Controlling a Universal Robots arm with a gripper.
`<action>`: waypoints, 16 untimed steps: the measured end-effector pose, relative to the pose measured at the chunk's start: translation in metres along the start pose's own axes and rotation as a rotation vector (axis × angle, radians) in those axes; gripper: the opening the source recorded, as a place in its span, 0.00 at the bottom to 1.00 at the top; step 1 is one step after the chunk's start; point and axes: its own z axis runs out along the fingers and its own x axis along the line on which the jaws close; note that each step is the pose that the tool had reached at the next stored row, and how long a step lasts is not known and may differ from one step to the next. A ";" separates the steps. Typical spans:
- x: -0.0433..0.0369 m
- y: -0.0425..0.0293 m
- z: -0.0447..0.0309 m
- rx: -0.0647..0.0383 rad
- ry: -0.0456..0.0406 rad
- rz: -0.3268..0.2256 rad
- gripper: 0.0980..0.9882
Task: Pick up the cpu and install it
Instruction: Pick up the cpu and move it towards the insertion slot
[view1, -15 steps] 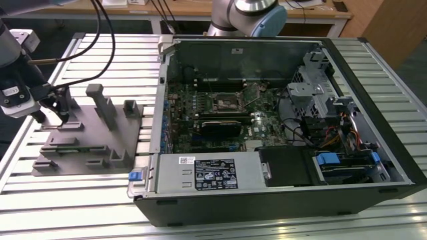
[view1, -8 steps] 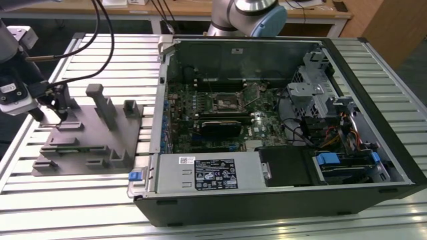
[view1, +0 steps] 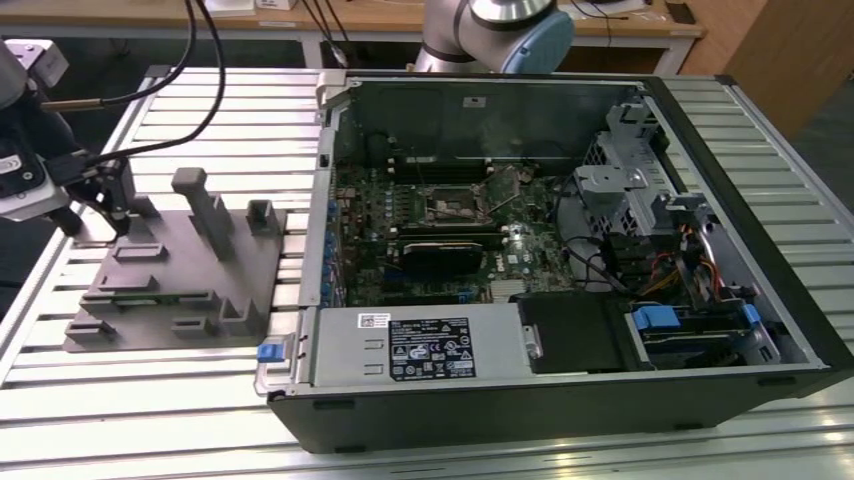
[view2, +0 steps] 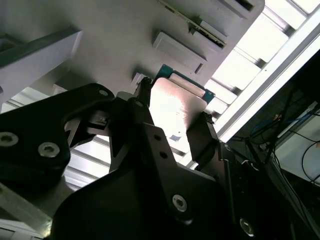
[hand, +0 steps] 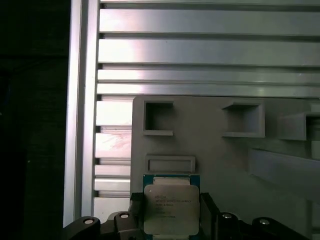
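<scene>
Cpu (hand: 171, 200), one, is clamped by two edges between the tool's (hand: 171, 216) fingers at the grey fixture (view1: 187, 275) on the slatted desk (view1: 134, 400); one open computer case (view1: 561, 390) stands just beside.

Robotics lab/workshop imo: slotted alu table (view1: 134, 400), opened pc case (view1: 534, 410), robot arm (view1: 501, 30), wooden desks (view1: 374, 18) behind.

table (view1: 134, 420) – slatted metal | grey fixture (view1: 160, 295) – exterior view's left | open computer case (view1: 534, 418) beside it
</scene>
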 end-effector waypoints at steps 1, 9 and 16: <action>0.0000 0.0000 -0.0008 0.000 0.0000 0.000 0.49; 0.0000 0.0002 -0.0043 0.000 0.0000 0.000 0.49; 0.0001 0.0003 -0.0055 0.000 0.0001 0.000 0.49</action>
